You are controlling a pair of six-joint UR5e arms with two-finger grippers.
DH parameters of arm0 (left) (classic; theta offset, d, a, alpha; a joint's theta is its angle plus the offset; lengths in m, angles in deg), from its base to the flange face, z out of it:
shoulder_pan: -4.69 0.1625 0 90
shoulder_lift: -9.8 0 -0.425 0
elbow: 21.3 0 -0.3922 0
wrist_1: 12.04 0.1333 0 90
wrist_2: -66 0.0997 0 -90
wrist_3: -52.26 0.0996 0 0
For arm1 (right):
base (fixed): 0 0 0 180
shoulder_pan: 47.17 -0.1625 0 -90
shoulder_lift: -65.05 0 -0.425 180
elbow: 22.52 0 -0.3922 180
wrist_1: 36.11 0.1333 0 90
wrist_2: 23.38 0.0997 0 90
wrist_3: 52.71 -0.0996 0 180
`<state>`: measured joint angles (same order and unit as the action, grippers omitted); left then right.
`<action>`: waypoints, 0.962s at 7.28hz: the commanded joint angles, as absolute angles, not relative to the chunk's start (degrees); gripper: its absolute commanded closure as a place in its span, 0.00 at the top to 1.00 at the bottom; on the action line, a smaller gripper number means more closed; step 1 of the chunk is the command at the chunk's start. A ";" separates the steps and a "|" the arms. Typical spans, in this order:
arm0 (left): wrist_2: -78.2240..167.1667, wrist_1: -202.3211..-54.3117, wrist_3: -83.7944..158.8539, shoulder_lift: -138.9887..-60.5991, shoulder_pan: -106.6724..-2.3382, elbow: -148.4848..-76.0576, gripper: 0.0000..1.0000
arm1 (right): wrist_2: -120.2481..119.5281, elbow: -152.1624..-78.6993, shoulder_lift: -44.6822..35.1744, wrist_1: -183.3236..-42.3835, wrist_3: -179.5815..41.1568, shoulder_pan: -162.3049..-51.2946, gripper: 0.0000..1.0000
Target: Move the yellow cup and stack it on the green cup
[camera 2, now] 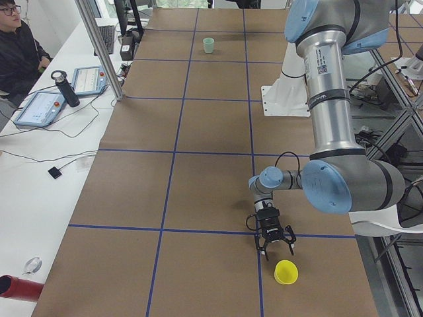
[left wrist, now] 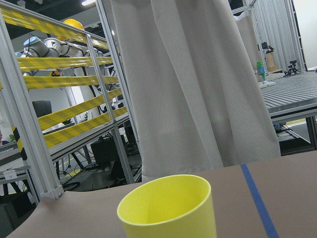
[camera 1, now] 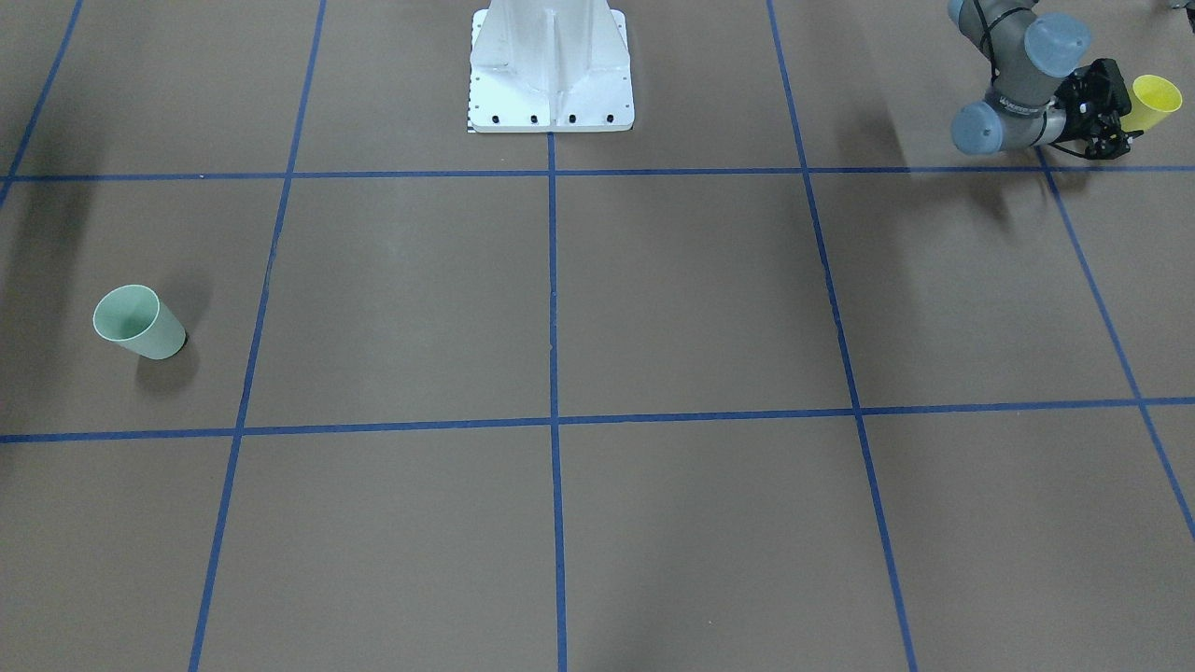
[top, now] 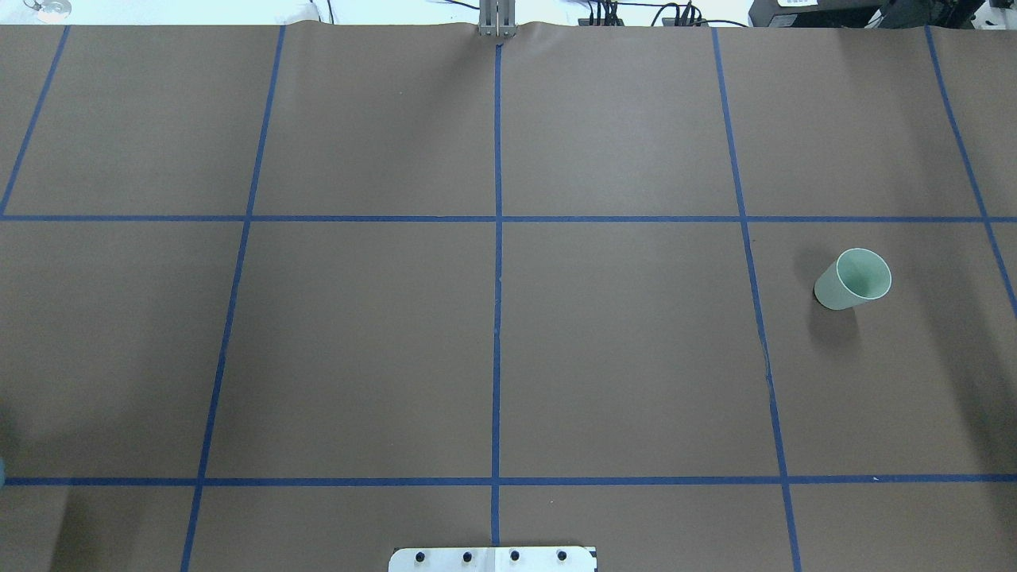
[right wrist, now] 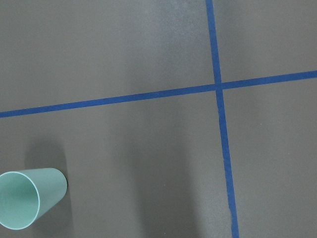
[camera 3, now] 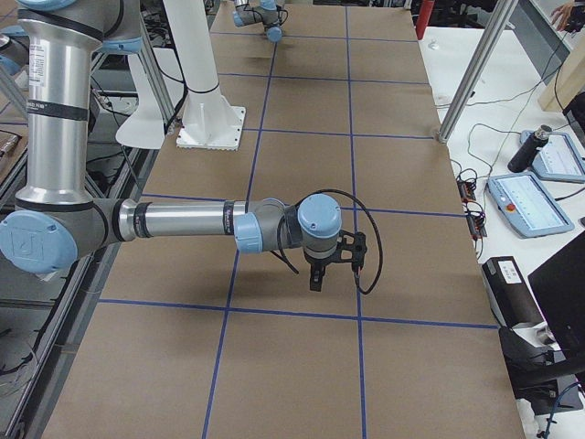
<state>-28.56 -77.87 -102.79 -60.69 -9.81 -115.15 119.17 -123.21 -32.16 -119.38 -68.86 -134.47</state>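
Front-facing view, yellow cup (camera 1: 1156,101): bright, smooth plastic, tapered, plain rim. It stands on the tabletop (camera 1: 653,308) on the robot's side, far out on its left, just beside the left end effector (camera 1: 1117,119).
Front-facing view, green cup (camera 1: 140,323): pale mint, same tapered shape, upright, well apart on the robot's right. Its hollow shows only its own inner wall.
Front-facing view, writing: a band of lettering on the left arm (camera 1: 1027,65), too small to read.
Overhead view, tabletop: matte brown paper crossed by blue tape lines (top: 497,318) in a grid. The green cup (top: 852,279) sits inside one square, touching no line.
Left side view, left end effector (camera 2: 276,251): black fingers spread wide, holding nothing. The yellow cup (camera 2: 286,271) stands mouth up just past the fingertips.
Right side view, right end effector (camera 3: 314,280): points down over the tabletop. It is open.
Left wrist view, yellow cup (left wrist: 168,208): close, low centre, glossy inner wall.
Right wrist view, green cup (right wrist: 25,198): lower left corner, apart from the tape crossing.
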 commanded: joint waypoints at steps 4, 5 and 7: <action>-28.56 -80.50 -104.71 -60.60 -9.37 -110.69 1.00 | 119.18 -123.77 -32.15 -119.34 -69.41 -133.57 0.99; -28.57 -80.50 -104.71 -60.60 -9.29 -110.60 1.00 | 119.18 -123.77 -32.15 -119.34 -69.41 -133.48 0.99; -28.65 -80.50 -105.15 -60.51 -8.93 -110.07 1.00 | 119.09 -123.69 -31.89 -119.34 -69.41 -133.39 0.99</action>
